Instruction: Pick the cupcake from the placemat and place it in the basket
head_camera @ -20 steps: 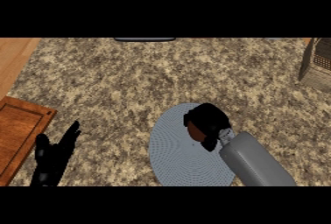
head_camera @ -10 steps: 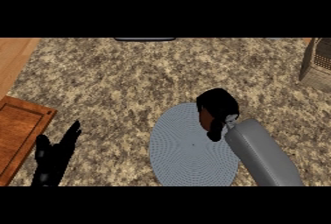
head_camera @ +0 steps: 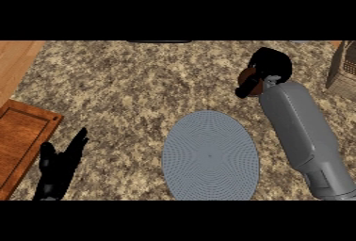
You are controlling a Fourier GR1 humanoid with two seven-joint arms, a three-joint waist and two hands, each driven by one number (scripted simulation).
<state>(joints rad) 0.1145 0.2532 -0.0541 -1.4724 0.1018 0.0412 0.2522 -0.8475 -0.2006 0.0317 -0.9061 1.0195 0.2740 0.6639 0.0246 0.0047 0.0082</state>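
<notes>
1. We see the small brown cupcake (head_camera: 248,78) in the upper right of the frame, mostly hidden inside our black right hand (head_camera: 270,63), whose fingers curl round it.
2. Our grey right forearm (head_camera: 303,136) runs from that hand down to the lower right edge.
3. The round blue-grey woven placemat (head_camera: 210,155) lies at lower centre on the speckled granite counter (head_camera: 132,84), well apart from the cupcake.
4. The pale wicker basket (head_camera: 343,70) shows partly at the right edge, near the hand.
5. Our black left hand (head_camera: 59,167) rests at lower left, fingers straight, beside a reddish wooden board (head_camera: 21,136).
</notes>
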